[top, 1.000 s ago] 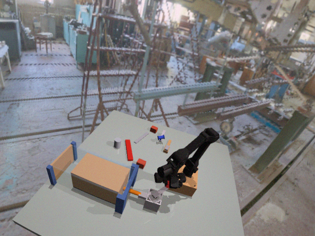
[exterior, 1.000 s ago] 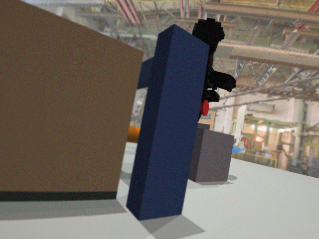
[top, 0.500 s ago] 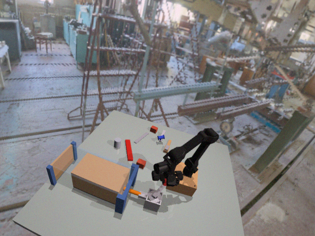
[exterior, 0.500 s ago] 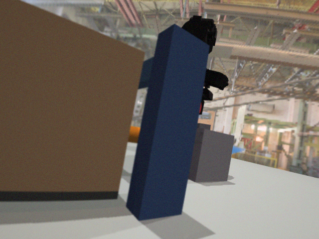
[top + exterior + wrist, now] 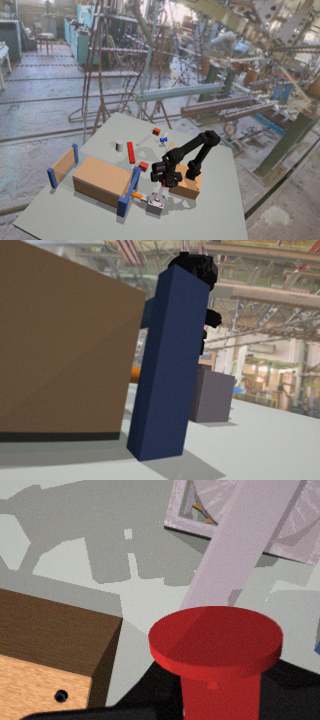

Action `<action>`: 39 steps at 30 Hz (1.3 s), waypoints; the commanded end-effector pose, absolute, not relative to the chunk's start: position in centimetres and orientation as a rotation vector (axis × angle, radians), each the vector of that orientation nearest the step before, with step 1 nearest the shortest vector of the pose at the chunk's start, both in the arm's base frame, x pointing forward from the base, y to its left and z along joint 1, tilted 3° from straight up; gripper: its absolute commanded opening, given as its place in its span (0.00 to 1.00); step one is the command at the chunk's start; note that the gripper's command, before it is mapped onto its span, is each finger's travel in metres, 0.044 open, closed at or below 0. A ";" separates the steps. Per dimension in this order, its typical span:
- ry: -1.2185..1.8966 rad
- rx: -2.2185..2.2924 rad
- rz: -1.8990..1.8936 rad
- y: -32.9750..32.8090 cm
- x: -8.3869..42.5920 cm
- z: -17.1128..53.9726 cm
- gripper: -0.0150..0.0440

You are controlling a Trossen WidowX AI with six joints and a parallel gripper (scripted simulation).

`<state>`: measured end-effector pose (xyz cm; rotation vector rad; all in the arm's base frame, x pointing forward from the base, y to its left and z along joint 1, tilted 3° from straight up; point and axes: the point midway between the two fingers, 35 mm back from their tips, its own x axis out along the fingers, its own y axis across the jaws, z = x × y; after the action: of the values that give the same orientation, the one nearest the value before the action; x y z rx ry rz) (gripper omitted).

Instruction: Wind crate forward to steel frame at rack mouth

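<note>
The tan crate [image 5: 103, 173] [image 5: 64, 351] sits flat in the cubby, its front just behind the blue steel frame [image 5: 121, 206] [image 5: 170, 369]; a narrow gap shows in the exterior view. An orange strap [image 5: 136, 194] [image 5: 134, 375] runs from it to the grey winch [image 5: 155, 206] [image 5: 214, 397] [image 5: 187, 530]. The handle's grey crank arm [image 5: 160, 192] [image 5: 240, 545] reaches from the winch top towards the arm's base. My gripper [image 5: 164, 183] [image 5: 196, 644] is shut on the handle's red knob [image 5: 215, 635]. The key and hole are hidden, so seating cannot be confirmed.
The arm's wooden base block [image 5: 184, 189] [image 5: 40, 695] stands close beside the gripper. A red block [image 5: 143, 166], red bar [image 5: 131, 152], grey cylinder [image 5: 119, 145], grey strip [image 5: 143, 140], blue-knobbed tool [image 5: 163, 139] and another red block [image 5: 156, 131] lie farther back.
</note>
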<state>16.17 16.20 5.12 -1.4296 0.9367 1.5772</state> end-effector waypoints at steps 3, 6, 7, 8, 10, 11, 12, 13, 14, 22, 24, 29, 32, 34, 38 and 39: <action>0.928 -1.453 1.533 16.2 18.2 5.3 0.25; 0.928 -1.453 1.532 16.3 18.7 5.3 0.25; 0.928 -1.453 1.532 16.3 18.8 5.3 0.25; 0.928 -1.453 1.532 16.3 19.0 5.3 0.25; 0.928 -1.453 1.532 16.4 19.4 5.3 0.25; 0.928 -1.453 1.532 16.4 19.5 5.3 0.25; 0.927 -1.453 1.532 16.5 19.7 5.3 0.25; 0.927 -1.454 1.532 16.5 19.8 5.3 0.25; 0.927 -1.454 1.532 16.6 20.0 5.3 0.25; 0.926 -1.454 1.531 17.1 21.2 5.4 0.25; 0.926 -1.454 1.531 17.2 21.4 5.4 0.25; 0.925 -1.454 1.530 17.6 22.1 5.4 0.25; 0.925 -1.454 1.530 17.9 22.5 5.5 0.25; 0.925 -1.454 1.530 18.1 22.8 5.5 0.25; 0.924 -1.454 1.530 18.5 23.3 5.5 0.25; 0.924 -1.454 1.530 18.5 23.4 5.5 0.25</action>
<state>22.18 17.72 5.17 -1.4441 0.9565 1.5493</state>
